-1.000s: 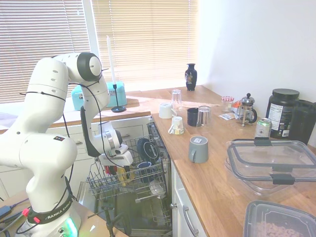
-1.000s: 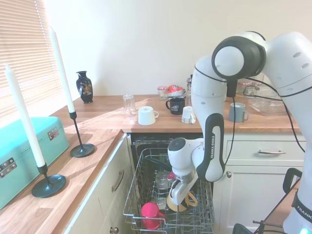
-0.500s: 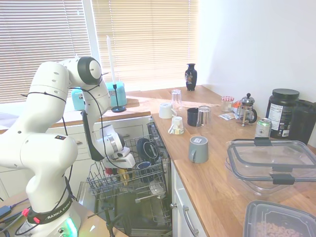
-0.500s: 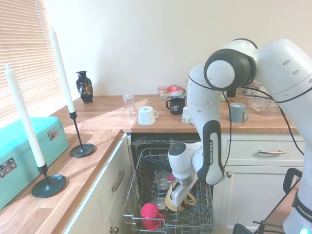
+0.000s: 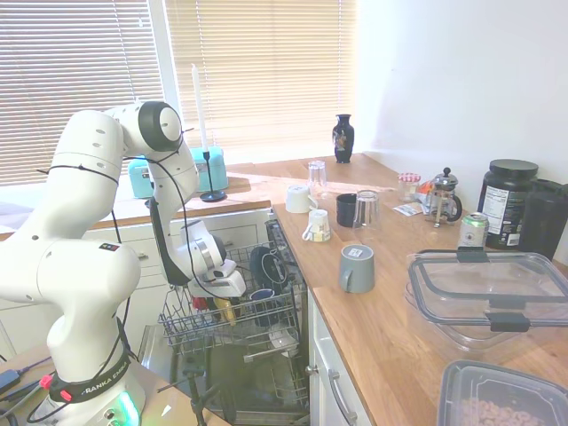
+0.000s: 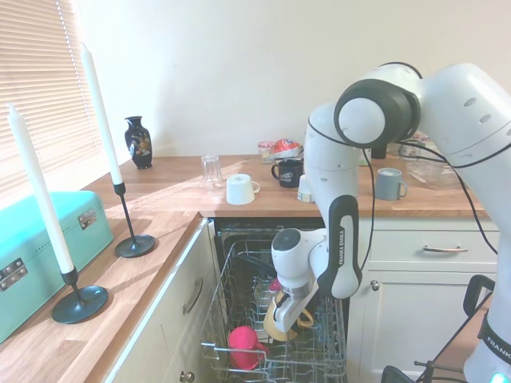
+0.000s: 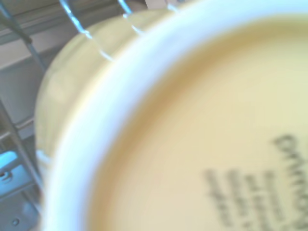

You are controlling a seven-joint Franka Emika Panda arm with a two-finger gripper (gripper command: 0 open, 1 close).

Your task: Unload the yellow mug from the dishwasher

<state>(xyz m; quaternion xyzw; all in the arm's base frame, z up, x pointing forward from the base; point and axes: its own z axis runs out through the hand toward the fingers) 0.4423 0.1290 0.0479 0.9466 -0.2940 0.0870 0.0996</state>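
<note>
The yellow mug (image 6: pixel 283 321) is tilted inside the dishwasher's (image 5: pixel 232 390) pulled-out wire rack (image 6: pixel 222 317), base towards the wrist. My gripper (image 6: pixel 282 305) reaches down into the rack and is by the mug's base. From the other side the mug (image 5: pixel 225 310) shows as a yellow patch under the gripper (image 5: pixel 223 297), behind the rack wires. The mug's pale base (image 7: pixel 192 144), with blurred print, fills the wrist view.
A red cup (image 6: pixel 243 341) lies in the rack's front corner, with dark cups (image 5: pixel 264 266) further back. On the counter (image 5: pixel 390 319) stand a grey mug (image 5: pixel 357 267), white mugs (image 5: pixel 298 198), glasses, a black mug and plastic containers (image 5: pixel 488 293). Candlesticks (image 6: pixel 132 239) stand by the window.
The gripper has risen slightly with the yellow mug, which now sits higher and more tilted. The rack and the red cup have shifted a little along with it.
</note>
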